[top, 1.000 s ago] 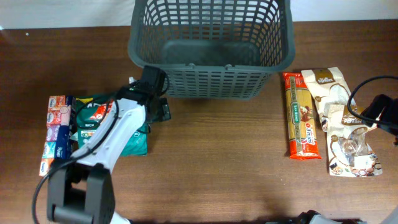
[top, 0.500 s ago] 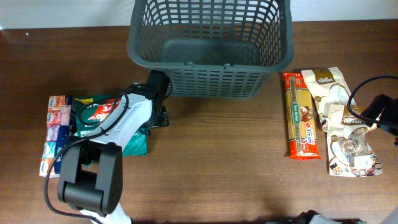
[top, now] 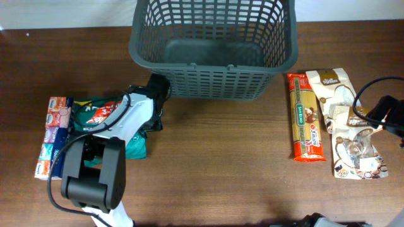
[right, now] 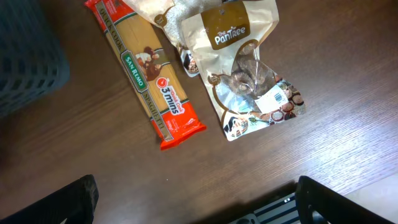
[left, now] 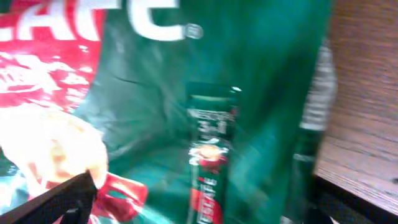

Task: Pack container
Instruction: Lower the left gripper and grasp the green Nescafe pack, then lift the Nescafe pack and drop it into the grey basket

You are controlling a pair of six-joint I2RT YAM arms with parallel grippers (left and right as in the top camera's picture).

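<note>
The container (top: 214, 79), a large dark grey slotted basket, stands at the back centre with nothing visible inside. My left gripper (top: 146, 123) is low over the right end of a green and red Nescafe coffee bag (top: 95, 116). In the left wrist view the coffee bag (left: 186, 112) fills the frame, and the gripper (left: 199, 208) is open with its fingers wide on either side of the bag. My right gripper (right: 199, 199) is open and empty above bare table. It is near an orange spaghetti packet (right: 146, 74) and a beige Pantree packet (right: 249, 74).
A column of small colourful packs (top: 53, 135) lies left of the coffee bag. The spaghetti packet (top: 307, 116) and two beige snack packets (top: 347, 126) lie right of the basket. The right arm (top: 384, 112) sits at the table's right edge.
My left gripper has moved left and down from the basket's front corner onto the coffee bag. The right arm has not moved.
</note>
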